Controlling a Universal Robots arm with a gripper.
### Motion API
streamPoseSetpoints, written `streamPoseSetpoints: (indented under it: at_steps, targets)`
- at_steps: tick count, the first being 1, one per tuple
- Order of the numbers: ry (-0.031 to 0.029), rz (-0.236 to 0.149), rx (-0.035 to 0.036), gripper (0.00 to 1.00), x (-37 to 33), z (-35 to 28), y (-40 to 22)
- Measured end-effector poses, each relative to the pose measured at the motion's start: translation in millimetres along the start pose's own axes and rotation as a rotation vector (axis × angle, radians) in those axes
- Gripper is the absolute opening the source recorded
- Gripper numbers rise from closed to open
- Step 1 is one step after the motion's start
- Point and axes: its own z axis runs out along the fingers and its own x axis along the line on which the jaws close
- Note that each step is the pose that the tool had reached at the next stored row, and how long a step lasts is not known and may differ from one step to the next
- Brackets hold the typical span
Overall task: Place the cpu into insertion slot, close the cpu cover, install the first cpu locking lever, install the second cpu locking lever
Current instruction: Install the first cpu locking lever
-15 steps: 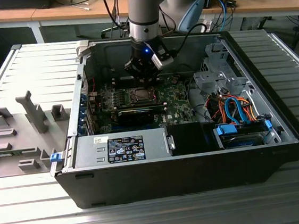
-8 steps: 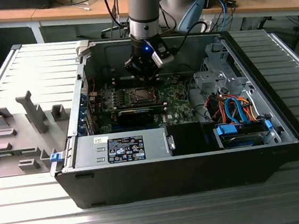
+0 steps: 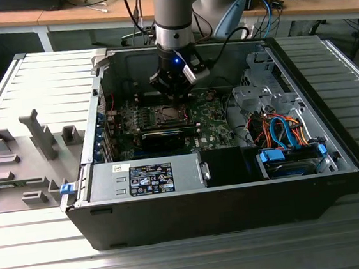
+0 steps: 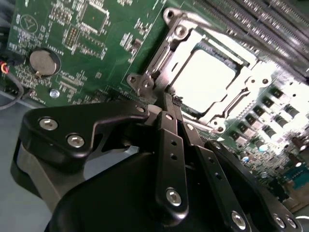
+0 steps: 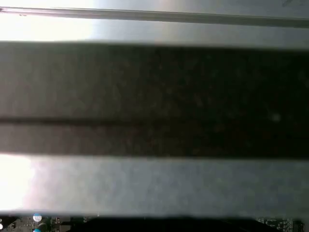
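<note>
This is a robotics lab or electronics workshop. An open computer case (image 3: 221, 168) lies on a ribbed metal table (image 3: 179, 256), its green motherboard (image 3: 209, 115) exposed. Beside the case sits a grey fixture tray (image 3: 16, 171). Behind the case, wooden benches (image 3: 89, 12) carry cables and small parts.

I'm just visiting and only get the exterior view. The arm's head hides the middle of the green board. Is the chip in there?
Observer: Yes. In the second wrist view the cpu lies flat on the green board, its pale top showing.
Operator: Anything over it?
Observer: The cpu cover appears to lie down around it, framing the chip.
Operator: And the claw?
Observer: The gripper has its tip at the cover's edge, near one corner.
</note>
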Motion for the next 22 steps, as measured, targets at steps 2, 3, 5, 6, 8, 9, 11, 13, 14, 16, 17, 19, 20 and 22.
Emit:
streamPoseSetpoints:
  at_steps: [2,3,5,6,8,9,11,13,14,16,17,19,20,22]
  targets:
    - [0.0000,0.000,0.0000,0.11,0.1,0.0,-4.7]
    - [0.0000,0.000,0.0000,0.11,0.2,0.1,-6.2]
    - [0.0000,0.000,0.0000,0.11,0.3,0.1,-8.8]
    - [0.0000,0.000,0.0000,0.11,0.3,0.1,-9.6]
    - [0.0000,0.000,0.0000,0.11,0.3,0.1,-10.8]
    - [0.0000,0.000,-0.0001,0.11,0.3,0.1,-11.2]
    - [-0.0001,0.000,0.0000,0.11,0.4,0.2,-11.5]
    - [0.0001,0.000,0.0006,0.11,0.4,0.1,-11.7]
    - [0.0000,0.000,0.0007,0.11,0.4,0.0,-11.7]
    - [0.0000,0.000,0.0012,0.11,0.3,-0.3,-11.7]
    - [0.0001,0.000,0.0023,0.11,0.3,-0.8,-11.7]
    - [0.0002,0.000,0.0033,0.11,0.3,-1.6,-11.7]
    - [0.0002,0.000,0.0038,0.11,0.3,-2.1,-11.7]
    - [0.0002,0.000,0.0047,0.11,0.3,-3.0,-11.7]
